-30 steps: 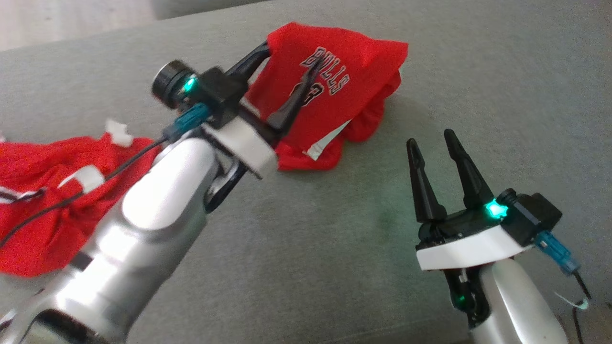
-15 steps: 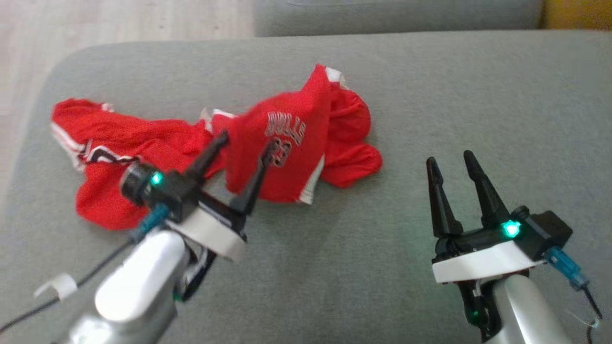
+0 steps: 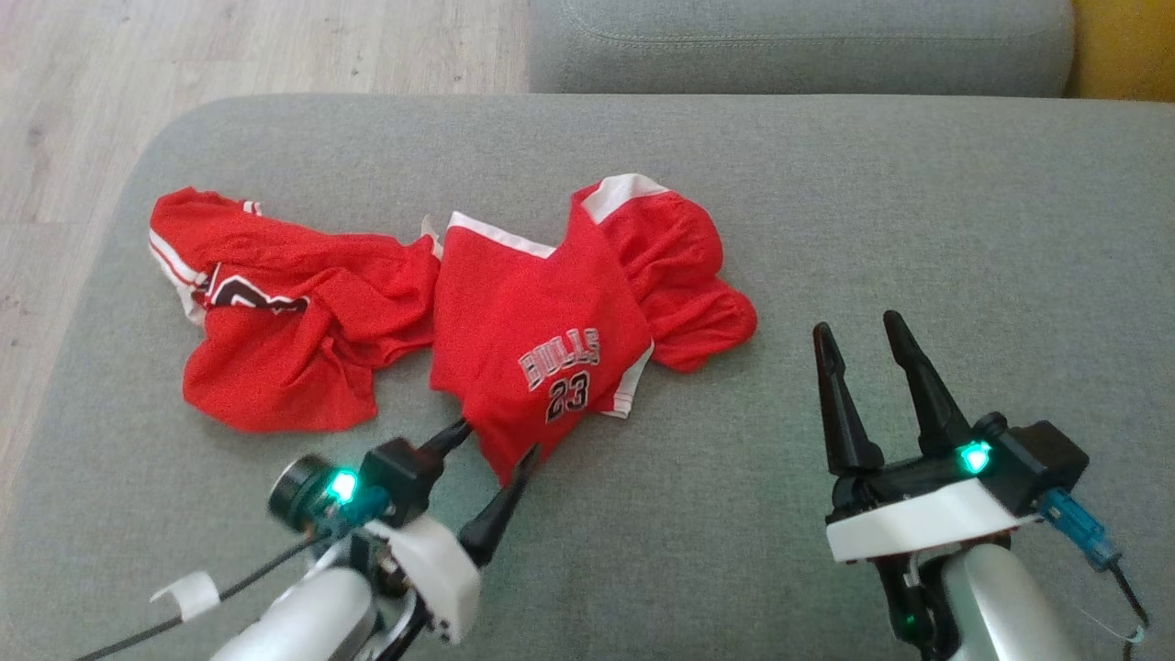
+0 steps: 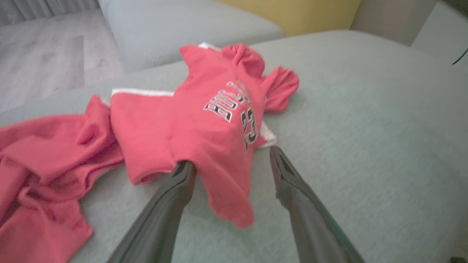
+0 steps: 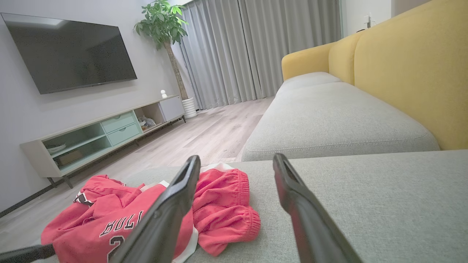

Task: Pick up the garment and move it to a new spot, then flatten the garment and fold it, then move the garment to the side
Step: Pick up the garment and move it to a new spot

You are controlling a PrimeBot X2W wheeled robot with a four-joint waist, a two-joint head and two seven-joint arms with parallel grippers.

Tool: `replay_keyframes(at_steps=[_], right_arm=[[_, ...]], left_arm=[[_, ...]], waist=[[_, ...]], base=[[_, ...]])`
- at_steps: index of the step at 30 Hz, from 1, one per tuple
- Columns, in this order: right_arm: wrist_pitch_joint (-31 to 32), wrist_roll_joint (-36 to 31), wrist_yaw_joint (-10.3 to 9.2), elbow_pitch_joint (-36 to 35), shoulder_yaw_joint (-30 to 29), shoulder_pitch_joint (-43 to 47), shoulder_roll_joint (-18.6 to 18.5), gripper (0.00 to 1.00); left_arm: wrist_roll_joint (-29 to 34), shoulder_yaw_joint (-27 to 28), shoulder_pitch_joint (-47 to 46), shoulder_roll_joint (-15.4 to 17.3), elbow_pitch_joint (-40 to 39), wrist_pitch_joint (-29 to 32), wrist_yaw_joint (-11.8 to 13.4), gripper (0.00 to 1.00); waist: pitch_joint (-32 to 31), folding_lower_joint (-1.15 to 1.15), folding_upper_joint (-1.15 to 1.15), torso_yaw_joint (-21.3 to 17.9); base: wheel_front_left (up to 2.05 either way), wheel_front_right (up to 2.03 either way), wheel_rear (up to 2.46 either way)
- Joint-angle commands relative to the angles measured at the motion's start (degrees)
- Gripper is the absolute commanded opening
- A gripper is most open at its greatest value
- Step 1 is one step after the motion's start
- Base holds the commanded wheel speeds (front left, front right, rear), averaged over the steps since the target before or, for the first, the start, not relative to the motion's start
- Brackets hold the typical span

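The garment (image 3: 532,340) is a red jersey printed "BULLS 23", lying crumpled in the middle of a grey sofa cushion (image 3: 872,202). Its near corner points at me and reaches in between the fingers of my left gripper (image 3: 496,439), which is open. In the left wrist view the garment (image 4: 190,120) drapes over the tip of the left finger (image 4: 172,197) of that gripper (image 4: 231,157), and nothing is pinched. My right gripper (image 3: 856,323) is open over bare cushion to the garment's right. In the right wrist view the right gripper (image 5: 237,157) looks past the garment (image 5: 120,223).
A second red cloth heap (image 3: 275,321) with black and white trim lies against the jersey's left side. The cushion's rounded edge drops to a wooden floor (image 3: 83,110) at the left. Another grey cushion (image 3: 799,46) sits behind, and the sofa's yellow backrest (image 5: 409,73) rises on the right.
The head camera has shifted. My left gripper has drawn back towards me, still open. The jersey, bunched up against its fingers before, now lies lower and spread on the cushion. The right gripper kept its place.
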Motion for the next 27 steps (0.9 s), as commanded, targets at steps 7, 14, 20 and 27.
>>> replay_keyframes(at_steps=[7, 14, 20, 27], right_arm=[[-0.6, 0.2, -0.04, -1.9, 1.2, -0.7, -0.2, 1.0], [-0.6, 0.4, -0.04, -1.7, 1.0, 0.0, -0.2, 1.0], [-0.6, 0.5, -0.04, -1.8, 1.0, 0.7, -0.2, 1.0], [-0.6, -0.2, -0.04, -1.6, 0.7, 1.2, -0.2, 1.0]], left_arm=[[0.8, 4.7, -0.7, 4.1, -1.3, -1.7, 6.0, 1.0], [1.8, 10.2, 1.0, 5.3, -6.6, -11.0, 11.9, 1.0], [1.4, 14.8, 5.7, 3.5, -11.4, -13.3, 14.6, 1.0], [5.2, 22.2, 12.8, -2.8, -16.0, -13.4, 12.5, 1.0]], waist=[[-0.2, 0.01, 0.0, 0.9], [-1.4, 0.01, 0.0, 2.3], [-2.1, 0.01, 0.0, 2.6], [-1.8, 0.01, 0.0, 2.8]], base=[[0.0, 0.0, 0.0], [0.0, 0.0, 0.0], [0.0, 0.0, 0.0], [0.0, 0.0, 0.0]])
